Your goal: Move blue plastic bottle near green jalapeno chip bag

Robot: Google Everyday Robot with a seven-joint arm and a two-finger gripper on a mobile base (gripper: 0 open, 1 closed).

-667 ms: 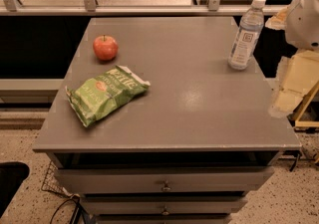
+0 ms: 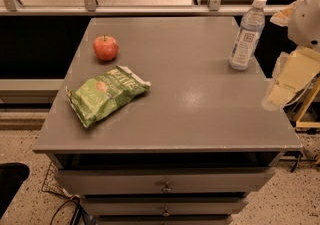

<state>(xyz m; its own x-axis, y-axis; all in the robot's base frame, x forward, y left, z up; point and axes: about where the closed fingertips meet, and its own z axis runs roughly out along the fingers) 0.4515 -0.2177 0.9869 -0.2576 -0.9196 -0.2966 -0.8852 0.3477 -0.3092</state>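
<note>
Moved hardly at all since the earlier frame: only the pale arm (image 2: 307,16) at the right edge, together with the gripper (image 2: 287,81), drawn perhaps a little inward toward the bench (image 2: 200,119). Bottle, bag and apple left in place.

Standing at the far right corner of the bench: the blue plastic bottle (image 2: 246,36), upright, white cap on, free of any contact. Lying near the left front: the green jalapeno chip bag (image 2: 107,94), flat and slanted, well apart from the bottle. Just behind the bag but not touching it: a red apple (image 2: 106,48), no part of the task.

Gripper state: spread wide open. Seen only as a pale yellowish shape beside the right edge of the bench, nearer to the camera than the bottle, carrying nothing visible. Probably kept off to the side so as not to knock the tall bottle before a grasp.

Judged as the very beginning: approach not finished, bottle not yet taken. Likely needed next: to reach the bottle around its middle, to keep it upright during the carry across the bench, and to set it down beside the bag without pressing on the bag or pushing the apple.
</note>
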